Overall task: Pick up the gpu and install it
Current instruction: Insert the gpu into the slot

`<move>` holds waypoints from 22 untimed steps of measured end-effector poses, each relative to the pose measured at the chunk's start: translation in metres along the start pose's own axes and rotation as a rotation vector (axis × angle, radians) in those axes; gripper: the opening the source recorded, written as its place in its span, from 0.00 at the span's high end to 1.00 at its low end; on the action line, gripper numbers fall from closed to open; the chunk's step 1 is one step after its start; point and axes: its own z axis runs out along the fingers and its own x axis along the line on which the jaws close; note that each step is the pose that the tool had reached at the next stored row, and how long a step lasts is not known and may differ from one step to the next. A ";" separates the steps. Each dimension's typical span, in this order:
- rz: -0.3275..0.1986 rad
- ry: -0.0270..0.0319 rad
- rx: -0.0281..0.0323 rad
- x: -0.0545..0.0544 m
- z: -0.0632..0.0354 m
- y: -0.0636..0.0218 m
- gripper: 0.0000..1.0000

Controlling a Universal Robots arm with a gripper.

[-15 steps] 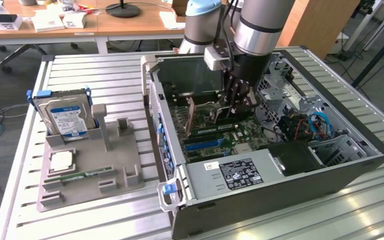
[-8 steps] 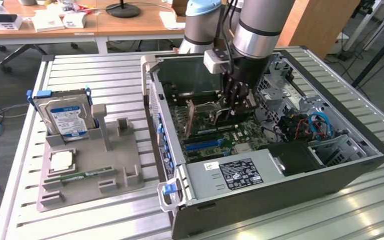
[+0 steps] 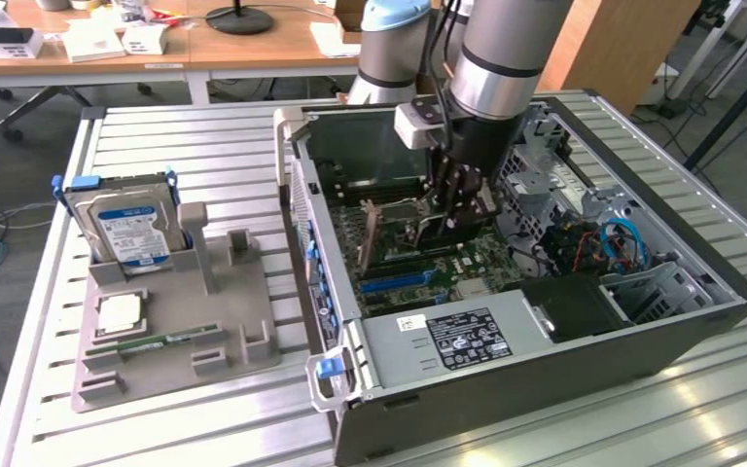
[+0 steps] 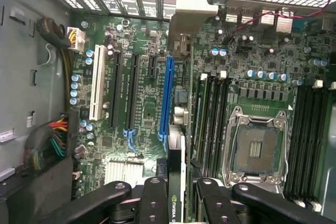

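Exterior view, I see jaws (image 3: 461, 216) down inside the open case (image 3: 543, 389) on the bench (image 3: 153, 136), gpu (image 3: 370, 238) on edge between them, wrist view, jaws (image 4: 181, 190) pinching gpu (image 4: 176, 205) between them, blue slot (image 4: 167, 98) just beyond.

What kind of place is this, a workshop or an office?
Probably a robotics lab or workshop set in an office space. An open computer case lies on a slatted metal table, a robot arm reaches into it with the gpu in its pincer, and office desks stand behind.
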 end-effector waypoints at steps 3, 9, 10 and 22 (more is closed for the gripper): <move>0.005 0.0003 -0.0001 0.000 0.0005 0.0001 0.74; 0.012 0.0001 0.0002 0.000 0.0007 0.0001 0.74; 0.013 0.0001 0.0002 0.000 0.0007 0.0001 0.74; 0.064 -0.0004 0.0009 0.004 0.0007 0.0006 0.74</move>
